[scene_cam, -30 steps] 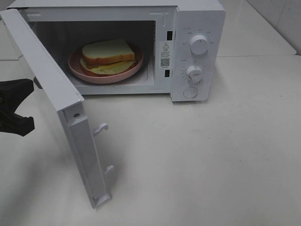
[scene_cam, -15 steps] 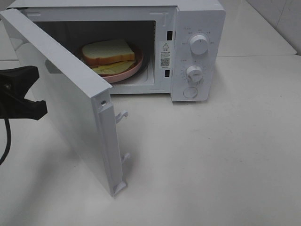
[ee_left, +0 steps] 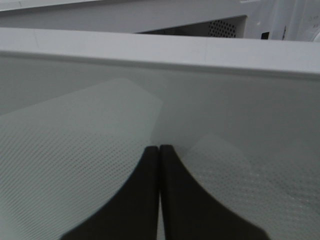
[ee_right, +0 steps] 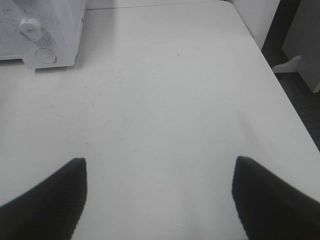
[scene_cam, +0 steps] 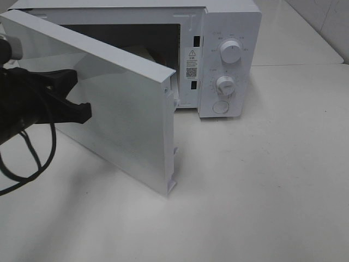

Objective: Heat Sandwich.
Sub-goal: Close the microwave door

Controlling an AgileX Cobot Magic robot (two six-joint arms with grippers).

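The white microwave (scene_cam: 232, 33) stands at the back of the table with its door (scene_cam: 125, 109) swung about halfway across the opening. The sandwich is hidden behind that door. My left gripper (scene_cam: 82, 97) is shut, and its black fingertips (ee_left: 152, 155) press together against the door's outer glass (ee_left: 210, 110). Nothing is held between them. My right gripper (ee_right: 160, 172) is open above bare table to the right of the microwave. It holds nothing and is out of the exterior view.
Two round knobs (scene_cam: 230, 52) and a button sit on the microwave's control panel. A black cable (scene_cam: 32, 158) loops under my left arm. The white table (scene_cam: 262, 185) stretches in front, and its right edge (ee_right: 280, 85) drops to a dark floor.
The door has swung from wide open to about half shut, with my left gripper moving right against it. The sandwich and pink plate have gone out of sight behind it.
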